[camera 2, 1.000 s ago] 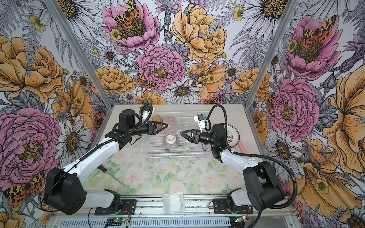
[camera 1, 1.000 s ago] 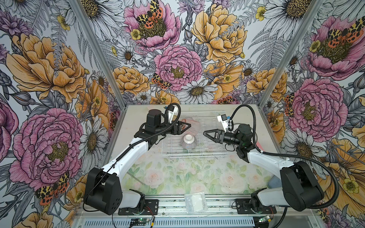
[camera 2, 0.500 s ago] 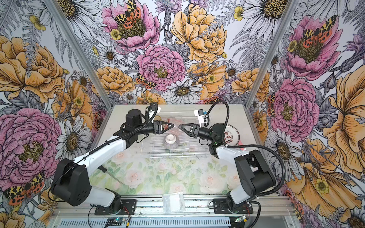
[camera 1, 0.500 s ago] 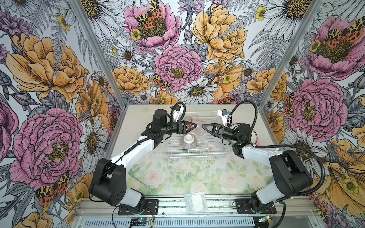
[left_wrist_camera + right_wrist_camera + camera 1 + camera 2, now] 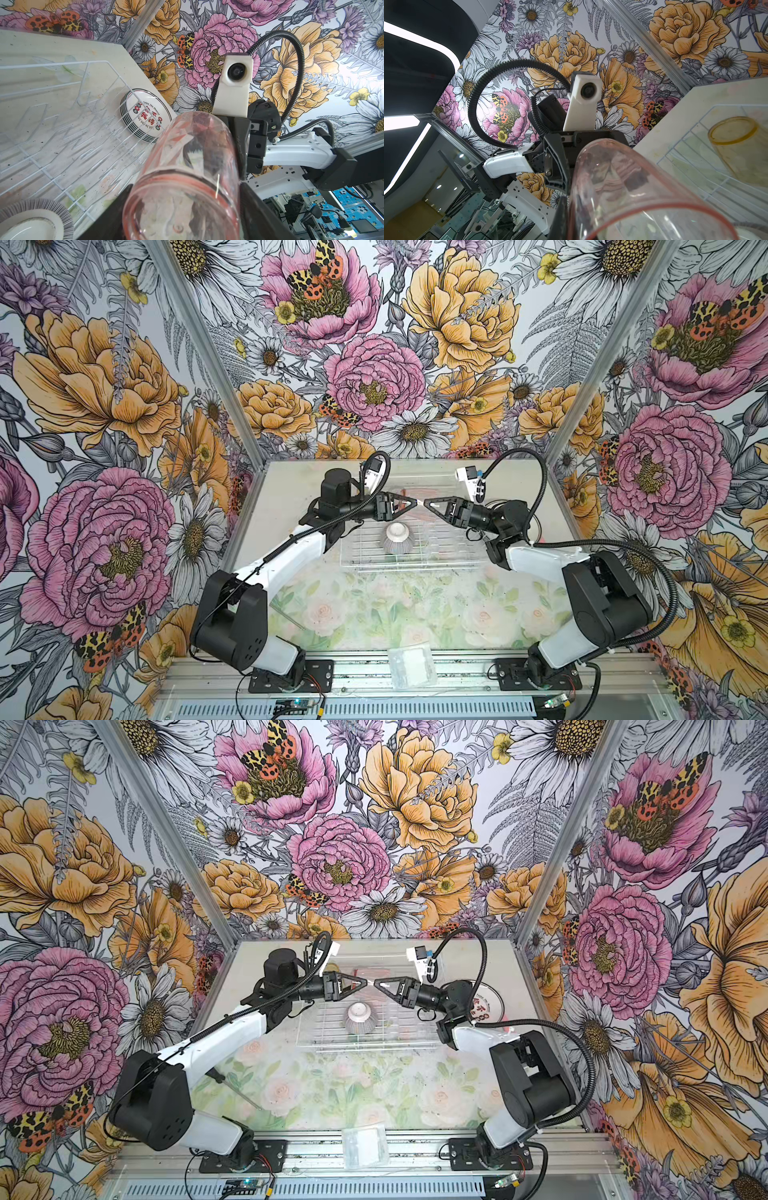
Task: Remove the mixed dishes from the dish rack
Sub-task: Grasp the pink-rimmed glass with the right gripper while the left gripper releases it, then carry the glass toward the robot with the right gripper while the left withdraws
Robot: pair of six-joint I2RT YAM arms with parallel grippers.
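Above the white dish rack (image 5: 361, 549) on the pale tabletop (image 5: 286, 497), walled by flower murals (image 5: 374, 377), left gripper (image 5: 417, 502) and right gripper (image 5: 427, 503) both clamp the pink tumbler (image 5: 187, 166); the ribbed bowl (image 5: 397, 537) sits upturned inside.

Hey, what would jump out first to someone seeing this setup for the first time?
The left gripper and right gripper meet tip to tip over the rack, both on a pink tumbler. Nearby a ribbed bowl sits upside down in the rack, and loud floral walls surround everything.
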